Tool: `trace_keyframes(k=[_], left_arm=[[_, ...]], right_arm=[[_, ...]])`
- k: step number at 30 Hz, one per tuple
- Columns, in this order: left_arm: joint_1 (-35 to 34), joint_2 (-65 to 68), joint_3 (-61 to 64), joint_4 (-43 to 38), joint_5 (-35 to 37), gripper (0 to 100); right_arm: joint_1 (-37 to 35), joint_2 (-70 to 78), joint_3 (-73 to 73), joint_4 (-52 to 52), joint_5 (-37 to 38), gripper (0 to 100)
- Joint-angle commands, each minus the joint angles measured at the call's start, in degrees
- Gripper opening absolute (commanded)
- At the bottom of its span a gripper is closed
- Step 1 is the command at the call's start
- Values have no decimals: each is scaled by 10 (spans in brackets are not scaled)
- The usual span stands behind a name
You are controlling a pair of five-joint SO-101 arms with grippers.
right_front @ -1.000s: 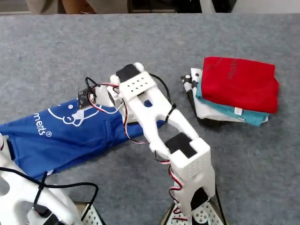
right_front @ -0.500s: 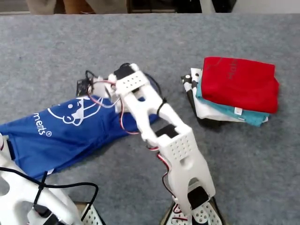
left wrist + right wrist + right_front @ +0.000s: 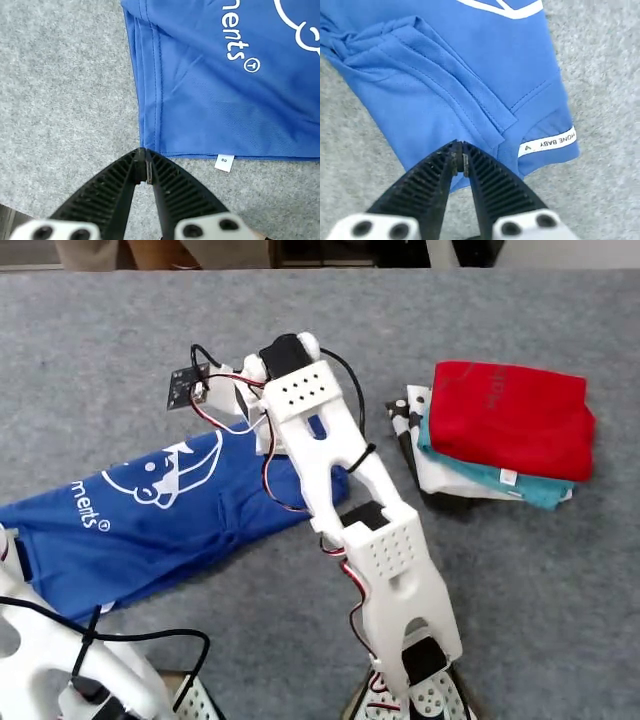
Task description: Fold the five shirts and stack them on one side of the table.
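A blue shirt (image 3: 150, 520) with white print lies spread on the left of the grey table. In the left wrist view my left gripper (image 3: 145, 167) is shut, its tips hovering above the hem corner of the blue shirt (image 3: 225, 90). In the right wrist view my right gripper (image 3: 459, 159) is shut above a fold of the blue shirt (image 3: 470, 75) near the collar label. From above, the right arm (image 3: 330, 470) stretches from the near edge over the shirt's right end. A stack of folded shirts (image 3: 505, 430), red on top, sits at the right.
The left arm's base (image 3: 60, 660) stands at the near left corner with loose black cables. The grey table surface (image 3: 400, 330) stretches bare behind the shirt. The wall and some furniture legs line the far edge.
The right arm has swung toward the far side of the table, leaving the shirt's right end in place. The left arm and the stack have not moved.
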Motion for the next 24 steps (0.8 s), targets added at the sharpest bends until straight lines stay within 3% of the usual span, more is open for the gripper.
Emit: trace_keyframes(k=[1, 6, 14, 20, 24], left_arm=[[3, 16, -25, -39, 40, 74], [-18, 161, -89, -57, 67, 174], [-63, 485, -269, -52, 33, 210], [-75, 571, -311, -45, -25, 209], [-50, 609, -311, -46, -25, 209]], right_arm=[[11, -23, -21, 11, -33, 2], [11, -25, -21, 13, -45, 2], [7, -25, -20, 14, -65, 2], [7, -25, 2, 14, -64, 2], [7, -25, 0, 14, -64, 2]])
